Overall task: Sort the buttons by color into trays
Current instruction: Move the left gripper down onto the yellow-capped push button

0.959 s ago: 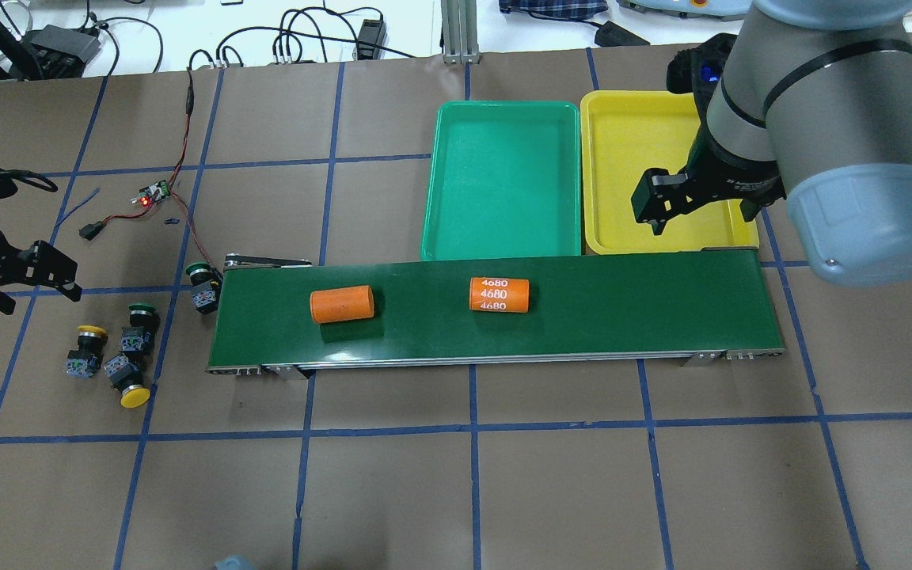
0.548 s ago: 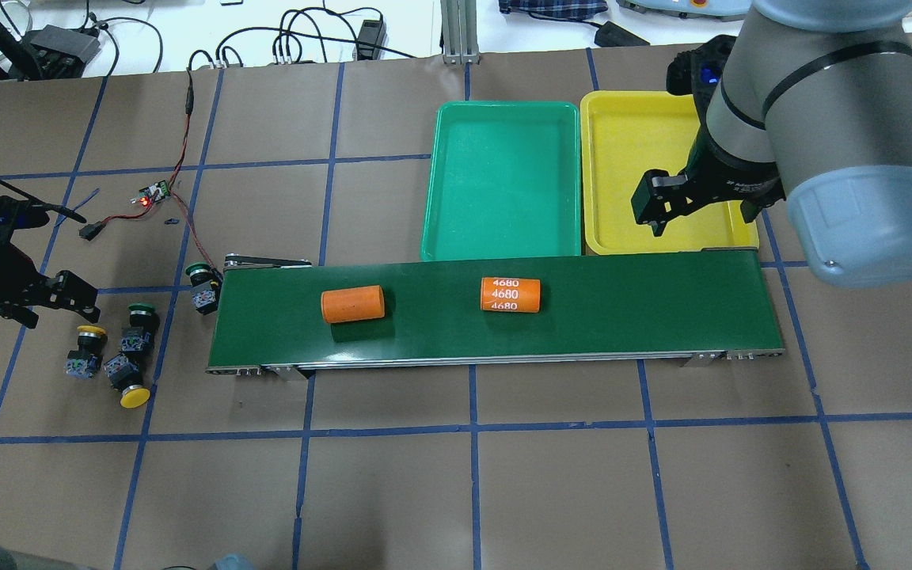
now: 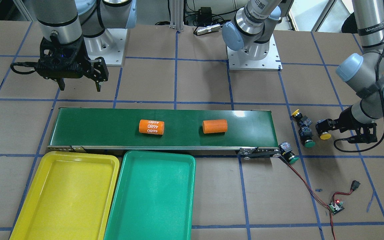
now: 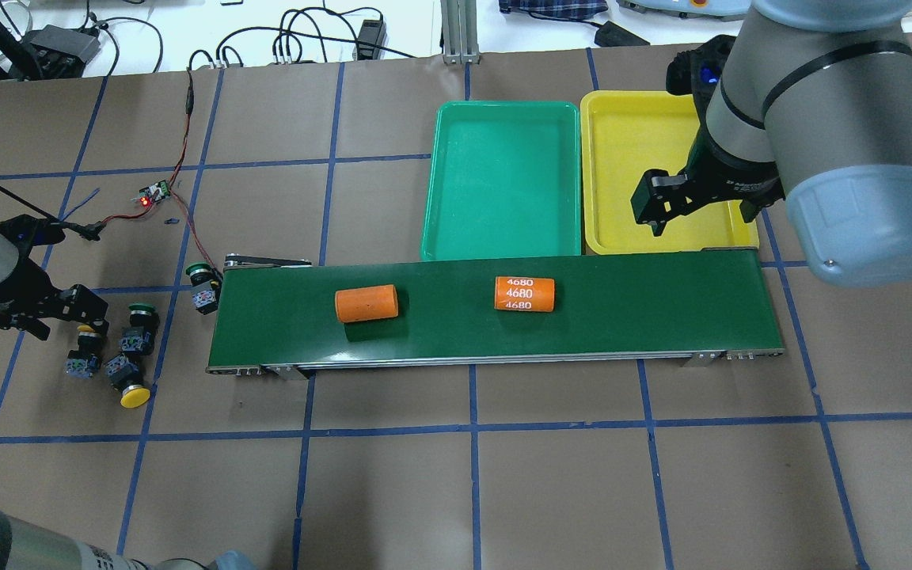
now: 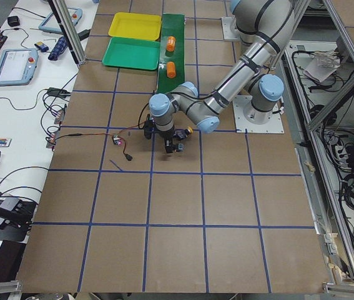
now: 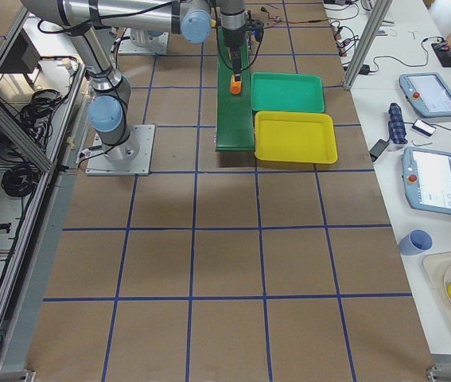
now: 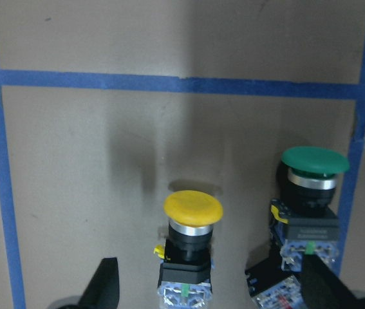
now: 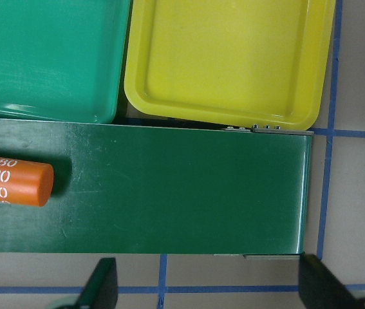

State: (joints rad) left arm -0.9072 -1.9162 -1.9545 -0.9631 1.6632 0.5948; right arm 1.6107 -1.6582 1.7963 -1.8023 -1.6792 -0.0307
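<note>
Four buttons [image 4: 133,339] lie on the table [image 4: 424,491] beyond the conveyor belt [image 4: 622,317], outside the green tray [image 4: 503,174] and yellow tray [image 4: 638,158] alongside it. The left gripper [image 4: 60,317] hangs over one button with its fingers spread. The right gripper [image 3: 80,81] is spread too.

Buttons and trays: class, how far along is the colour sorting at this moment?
Done: nothing; the green tray and yellow tray are both empty. In hand: the left tool is open, low over one yellow button, not gripping it; the right tool is open and holds nothing. Left: all four, that one plus the second yellow button and both green buttons, on the table off the conveyor end.
</note>
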